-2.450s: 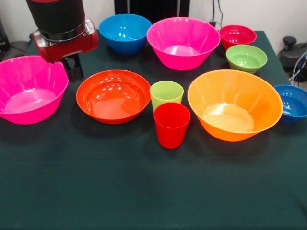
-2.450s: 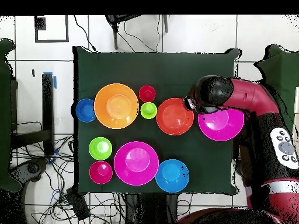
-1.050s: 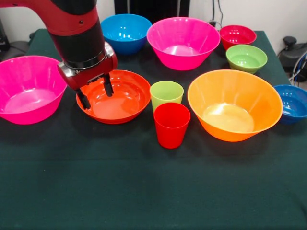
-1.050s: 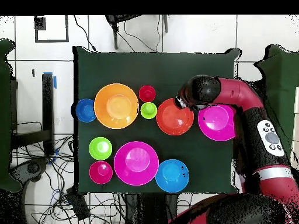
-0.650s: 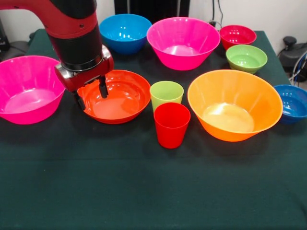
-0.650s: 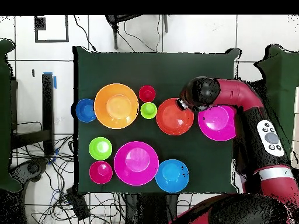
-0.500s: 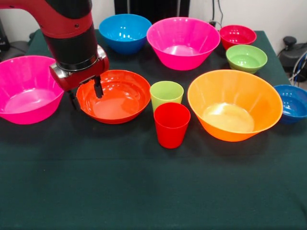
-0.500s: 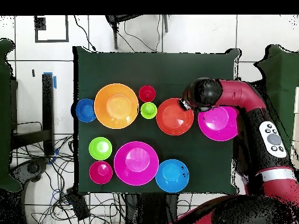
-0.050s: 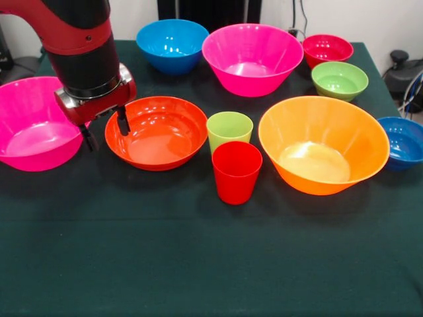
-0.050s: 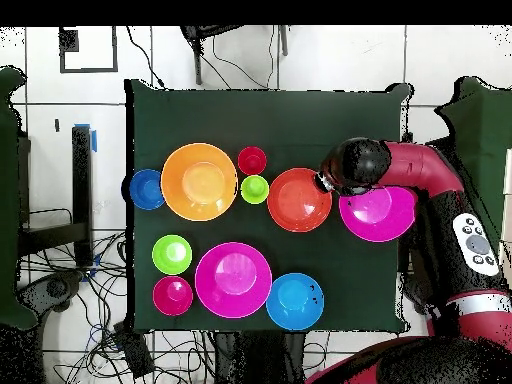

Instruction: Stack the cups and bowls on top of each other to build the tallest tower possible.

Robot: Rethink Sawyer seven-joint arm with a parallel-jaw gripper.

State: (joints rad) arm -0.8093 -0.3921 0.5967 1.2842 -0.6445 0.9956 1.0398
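Note:
My gripper (image 9: 104, 131) is open and low at the left rim of the medium red-orange bowl (image 9: 158, 132). One finger hangs inside that bowl, the other outside it, beside a big pink bowl (image 9: 33, 129). Right of the red-orange bowl stand the lime green cup (image 9: 229, 129) and, in front of it, the red cup (image 9: 236, 170), both upright. The big orange bowl (image 9: 322, 145) sits further right, with nothing in it. From overhead, the arm's wrist covers the gap between the red-orange bowl (image 10: 298, 199) and the pink bowl (image 10: 378, 212).
Along the back stand a light blue bowl (image 9: 172, 43), a second big pink bowl (image 9: 252, 58), a small magenta-red bowl (image 9: 327, 49) and a green bowl (image 9: 339, 79). A dark blue bowl (image 9: 403, 142) sits at the right table edge. Each bowl stands on the dark green cloth.
My gripper has slid left, from over the red-orange bowl's inside to straddling its left rim, still open. No bowl or cup has visibly moved.

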